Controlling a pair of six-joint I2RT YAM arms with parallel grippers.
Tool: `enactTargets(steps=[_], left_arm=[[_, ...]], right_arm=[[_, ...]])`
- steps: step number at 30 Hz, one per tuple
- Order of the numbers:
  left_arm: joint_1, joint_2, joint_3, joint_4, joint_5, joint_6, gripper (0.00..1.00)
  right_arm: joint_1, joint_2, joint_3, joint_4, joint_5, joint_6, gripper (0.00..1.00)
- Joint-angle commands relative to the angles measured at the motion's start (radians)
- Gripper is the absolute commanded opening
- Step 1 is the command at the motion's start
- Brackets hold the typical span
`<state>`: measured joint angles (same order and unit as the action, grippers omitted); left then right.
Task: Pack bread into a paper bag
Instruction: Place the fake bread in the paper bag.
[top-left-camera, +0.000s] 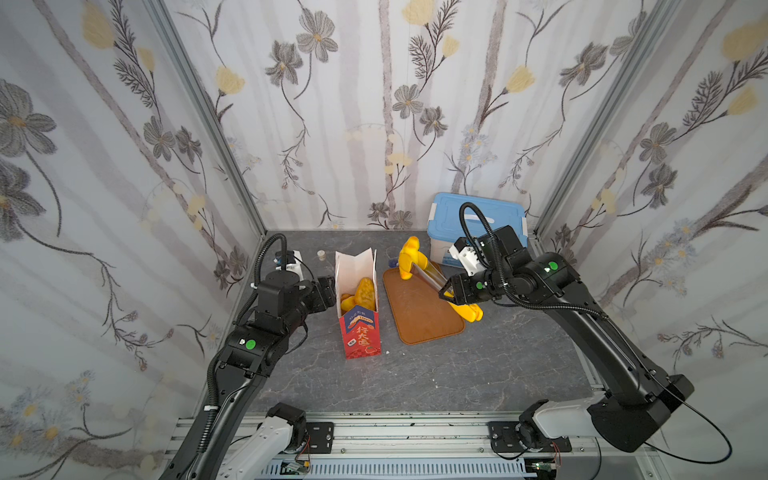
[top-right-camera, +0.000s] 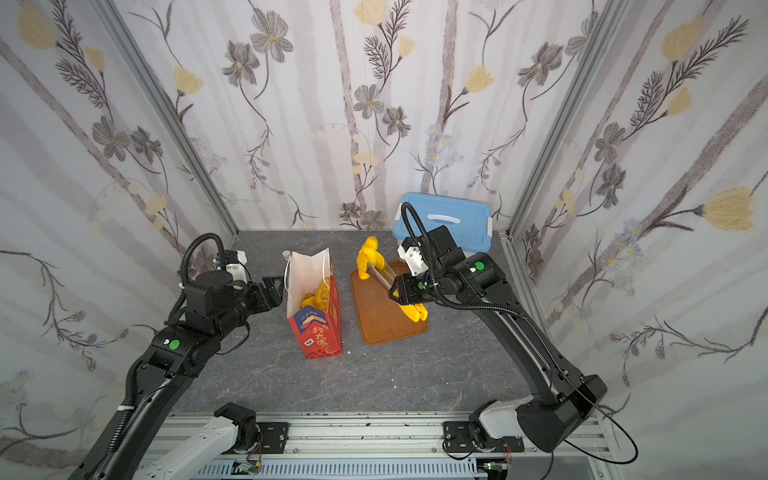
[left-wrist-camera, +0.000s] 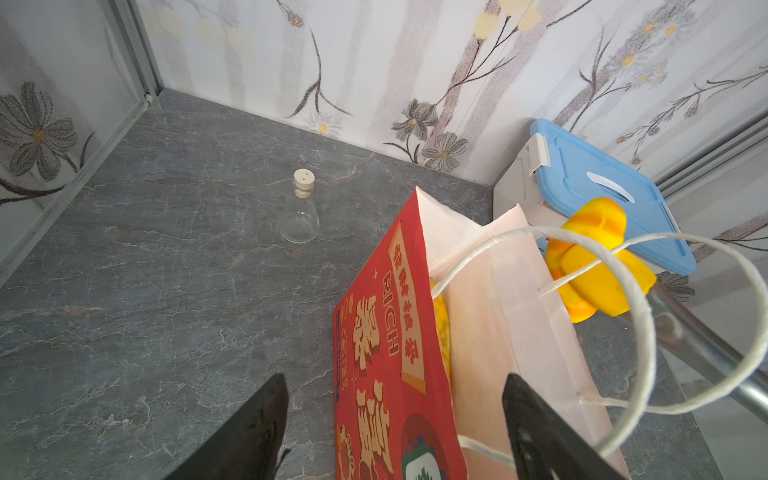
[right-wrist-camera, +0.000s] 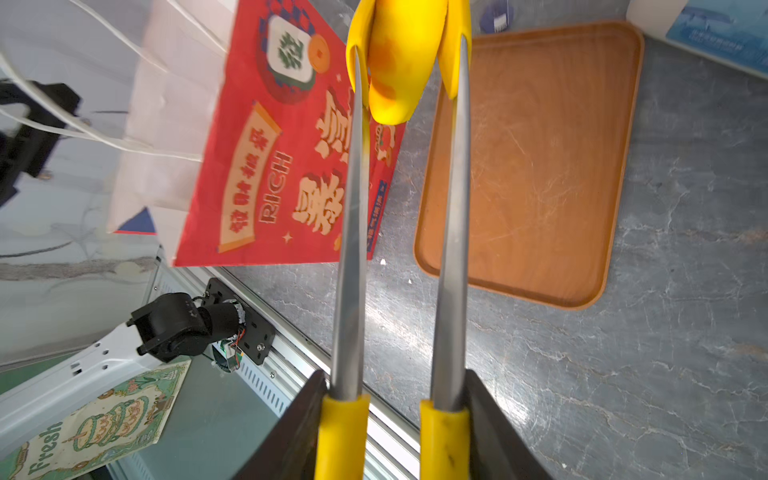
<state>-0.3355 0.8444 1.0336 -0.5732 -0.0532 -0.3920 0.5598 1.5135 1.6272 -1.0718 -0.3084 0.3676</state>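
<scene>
Steel tongs (right-wrist-camera: 351, 228), clenched in the right gripper (right-wrist-camera: 395, 376), pinch a glossy bun (right-wrist-camera: 395, 70) above the brown tray's (top-left-camera: 419, 316) far end, seemingly to clear the paper bag's (top-left-camera: 361, 332) rim. The left gripper (left-wrist-camera: 395, 376) gapes just left of the bag mid-counter; loaves (top-left-camera: 363, 291) lie inside.

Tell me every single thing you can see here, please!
paper bag: one, red with white inside, standing on the table, left of middle
tray: one, brown, right of the bag
tongs: one, metal with yellow tips and handles, slanting over the tray
bread in the tongs: one, yellow-orange, lifted near the tray's far end
bread in the bag: at least two, yellow-orange, down inside
storage box: one, white with blue lid, back right corner
flask: one, clear glass, corked, behind the bag
leaflet: one, green, "Fresh" cake picture, below the table's front
left gripper: black, open, at the bag's rim
right gripper: black, shut on the tongs
</scene>
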Motion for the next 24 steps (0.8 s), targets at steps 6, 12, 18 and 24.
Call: enactTargets(steps=[6, 12, 18, 24], left_arm=[[0.001, 0.021, 0.035, -0.014, -0.036, 0.014, 0.82], [0.001, 0.031, 0.075, -0.054, -0.052, 0.014, 0.82], [0.001, 0.033, 0.086, -0.07, -0.068, 0.007, 0.82], [0.0, 0.051, 0.104, -0.079, -0.064, -0.004, 0.82]], right_arm=[[0.149, -0.056, 0.091, 0.24, 0.145, -0.06, 0.5], [0.208, -0.063, 0.103, 0.324, 0.138, -0.086, 0.5], [0.318, -0.076, 0.059, 0.347, 0.131, -0.119, 0.5], [0.341, -0.089, -0.027, 0.391, 0.115, -0.122, 0.5]])
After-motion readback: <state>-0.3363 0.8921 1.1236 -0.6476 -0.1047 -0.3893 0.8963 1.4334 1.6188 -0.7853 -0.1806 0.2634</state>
